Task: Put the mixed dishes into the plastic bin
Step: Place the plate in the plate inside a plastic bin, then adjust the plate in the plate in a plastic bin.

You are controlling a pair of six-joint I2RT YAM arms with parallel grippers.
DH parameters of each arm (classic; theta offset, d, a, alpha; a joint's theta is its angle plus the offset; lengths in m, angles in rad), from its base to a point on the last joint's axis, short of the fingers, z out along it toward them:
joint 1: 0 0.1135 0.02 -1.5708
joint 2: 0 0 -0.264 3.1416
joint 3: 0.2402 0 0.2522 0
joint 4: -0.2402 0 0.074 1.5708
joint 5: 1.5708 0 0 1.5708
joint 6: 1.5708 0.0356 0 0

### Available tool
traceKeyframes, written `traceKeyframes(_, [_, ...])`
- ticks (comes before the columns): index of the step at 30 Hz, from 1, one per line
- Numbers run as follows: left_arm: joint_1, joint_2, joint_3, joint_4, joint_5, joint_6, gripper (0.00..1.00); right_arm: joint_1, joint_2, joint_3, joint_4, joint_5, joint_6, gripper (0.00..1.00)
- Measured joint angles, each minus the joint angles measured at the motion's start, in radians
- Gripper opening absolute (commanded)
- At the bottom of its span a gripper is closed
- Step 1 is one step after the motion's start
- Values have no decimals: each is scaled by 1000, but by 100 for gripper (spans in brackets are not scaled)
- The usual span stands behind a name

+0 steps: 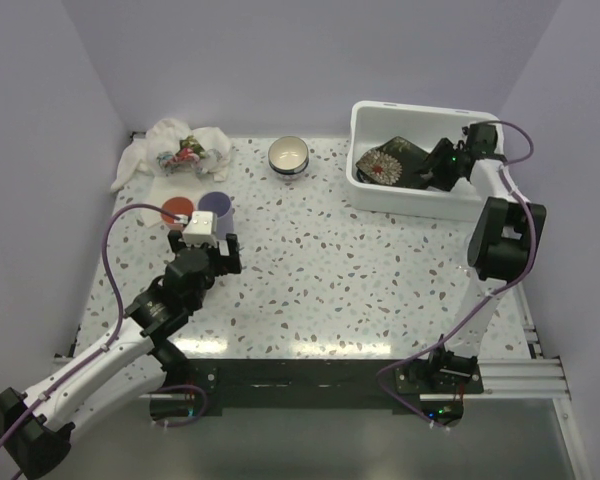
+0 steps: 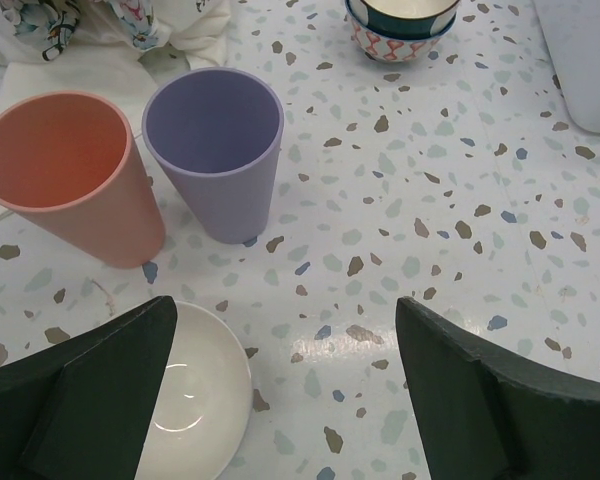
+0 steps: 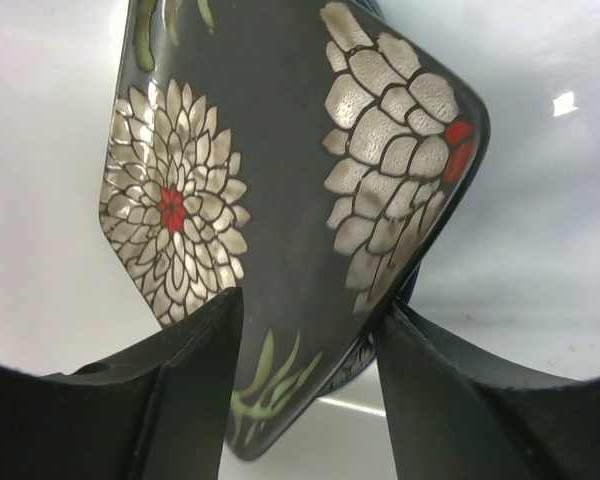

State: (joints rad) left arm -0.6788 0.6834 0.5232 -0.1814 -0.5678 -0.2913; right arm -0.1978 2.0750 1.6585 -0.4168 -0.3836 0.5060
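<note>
The dark floral square plate (image 3: 280,170) lies tilted inside the white plastic bin (image 1: 420,205), its corner between the parted jaws of my right gripper (image 3: 305,390), which is open. A blue-patterned rim (image 3: 365,365) peeks from under that plate. My left gripper (image 2: 285,400) hangs wide open well above the table, holding nothing. A small white bowl (image 2: 205,390) sits partly under its left finger. Just beyond stand the orange cup (image 2: 65,175) and the purple cup (image 2: 215,150), both upright. A small stacked bowl (image 1: 289,155) rests at the back centre.
A white cloth with a red-green print (image 1: 175,150) is bunched at the back left, behind the cups. The bin's corner (image 2: 590,60) shows at the far right of the left wrist view. Purple walls enclose the table on three sides.
</note>
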Motion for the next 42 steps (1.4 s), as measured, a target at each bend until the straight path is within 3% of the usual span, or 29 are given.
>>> traceKeyframes(8, [4,0,0,0,7,0,95,21,-29,95,-133,29,-149,66])
traceKeyframes(16, [4,-4,0,0,10,0,95,62,-35,126,-161,54,-190,67])
traceKeyframes(23, [5,-4,0,0,11,0,95,66,-115,15,-128,245,-163,82])
traceKeyframes(29, [5,-3,0,0,14,0,95,66,-196,-10,-99,331,-142,88])
traceKeyframes(33, [5,-2,0,0,14,0,95,67,-163,13,-78,335,-124,94])
traceKeyframes(42, [5,2,0,0,13,0,95,81,-5,63,-97,354,-80,95])
